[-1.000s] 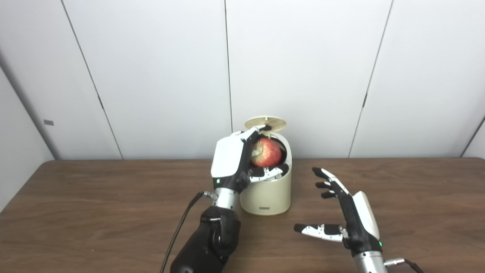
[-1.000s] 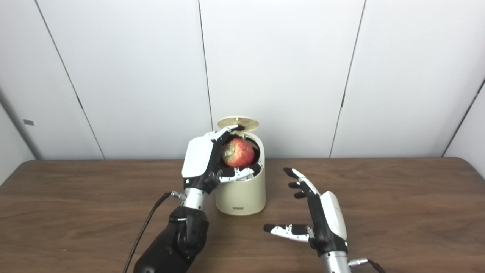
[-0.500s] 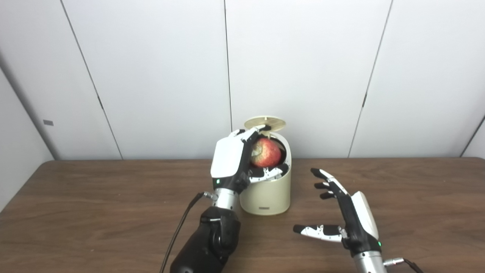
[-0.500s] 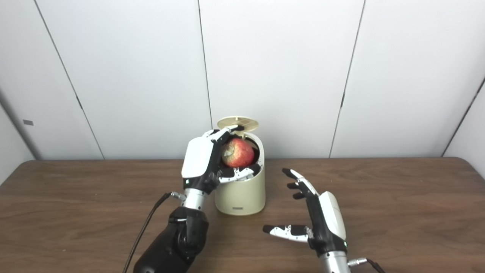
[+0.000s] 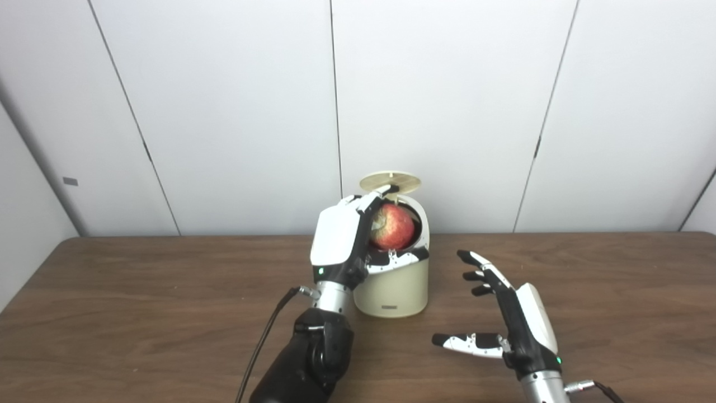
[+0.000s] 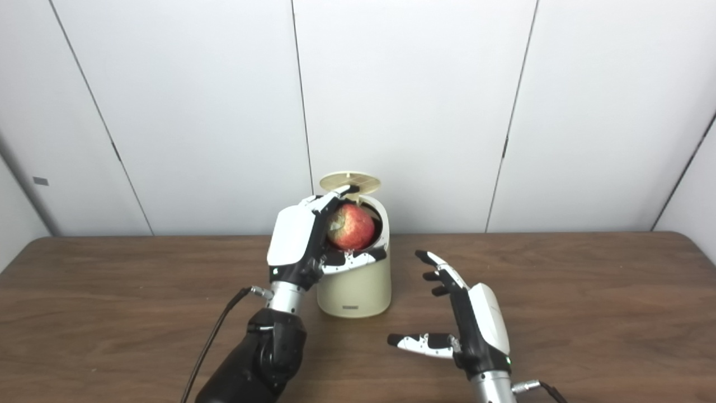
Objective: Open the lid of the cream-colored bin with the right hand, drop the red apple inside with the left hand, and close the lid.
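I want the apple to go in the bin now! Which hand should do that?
The left hand: it already holds the red apple over the open bin. The right hand is open, off beside it.

cream bin (image 5: 394, 288), squat and round, upright on a brown table near the back wall; lid (image 5: 390, 182) tipped up at the rear, a flat ribbed disc, mouth open toward the front. red apple (image 5: 393, 226) with a pale patch on its left side, in the mouth of the bin, level with the rim, not yet down inside.
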Controlling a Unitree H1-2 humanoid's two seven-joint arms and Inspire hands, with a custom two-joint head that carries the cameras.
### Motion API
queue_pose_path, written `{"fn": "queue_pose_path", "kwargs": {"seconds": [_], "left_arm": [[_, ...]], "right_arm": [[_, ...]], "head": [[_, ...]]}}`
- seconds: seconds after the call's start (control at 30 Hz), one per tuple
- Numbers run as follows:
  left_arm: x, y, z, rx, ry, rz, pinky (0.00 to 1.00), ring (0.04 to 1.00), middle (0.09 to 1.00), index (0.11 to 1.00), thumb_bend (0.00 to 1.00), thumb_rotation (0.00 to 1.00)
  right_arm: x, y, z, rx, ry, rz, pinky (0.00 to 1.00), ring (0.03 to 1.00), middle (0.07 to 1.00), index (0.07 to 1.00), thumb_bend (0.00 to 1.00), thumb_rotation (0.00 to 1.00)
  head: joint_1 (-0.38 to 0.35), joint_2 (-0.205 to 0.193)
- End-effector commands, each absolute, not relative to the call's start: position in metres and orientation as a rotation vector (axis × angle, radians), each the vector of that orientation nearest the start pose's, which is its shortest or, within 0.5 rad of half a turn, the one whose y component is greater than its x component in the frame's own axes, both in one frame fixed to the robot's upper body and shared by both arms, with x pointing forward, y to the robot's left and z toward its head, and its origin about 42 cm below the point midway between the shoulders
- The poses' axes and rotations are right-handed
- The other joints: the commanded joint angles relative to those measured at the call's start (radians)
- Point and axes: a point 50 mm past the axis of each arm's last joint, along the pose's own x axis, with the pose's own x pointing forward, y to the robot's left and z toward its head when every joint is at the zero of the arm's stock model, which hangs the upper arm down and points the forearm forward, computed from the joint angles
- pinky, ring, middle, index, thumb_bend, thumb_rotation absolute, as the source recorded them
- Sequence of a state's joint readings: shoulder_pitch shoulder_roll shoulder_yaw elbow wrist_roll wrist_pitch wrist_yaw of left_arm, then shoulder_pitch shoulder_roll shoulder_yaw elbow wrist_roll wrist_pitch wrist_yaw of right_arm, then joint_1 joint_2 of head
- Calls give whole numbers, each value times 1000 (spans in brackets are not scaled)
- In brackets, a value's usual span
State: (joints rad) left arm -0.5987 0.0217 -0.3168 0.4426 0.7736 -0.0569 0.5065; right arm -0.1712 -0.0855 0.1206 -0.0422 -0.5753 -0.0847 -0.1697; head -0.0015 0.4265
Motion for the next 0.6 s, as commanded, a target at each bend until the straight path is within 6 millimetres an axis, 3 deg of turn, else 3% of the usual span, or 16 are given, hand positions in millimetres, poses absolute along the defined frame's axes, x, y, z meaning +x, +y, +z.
{"fn": "queue_pose_path", "kwargs": {"seconds": [0.0, 0.23, 0.57], "left_arm": [[442, 110, 215, 820, -592, 153, 803, 928, 946, 885, 893, 452], [437, 113, 224, 798, -627, 166, 784, 911, 928, 867, 841, 442], [434, 115, 227, 778, -641, 168, 755, 886, 913, 850, 839, 381]], "right_arm": [[336, -190, 185, -628, -459, -49, 632, 750, 844, 834, 757, 66], [337, -190, 185, -627, -458, -45, 627, 748, 841, 831, 760, 70], [336, -188, 185, -633, -463, -37, 613, 738, 834, 826, 768, 40]], "head": [[1, 0], [4, -1], [7, -1]]}}
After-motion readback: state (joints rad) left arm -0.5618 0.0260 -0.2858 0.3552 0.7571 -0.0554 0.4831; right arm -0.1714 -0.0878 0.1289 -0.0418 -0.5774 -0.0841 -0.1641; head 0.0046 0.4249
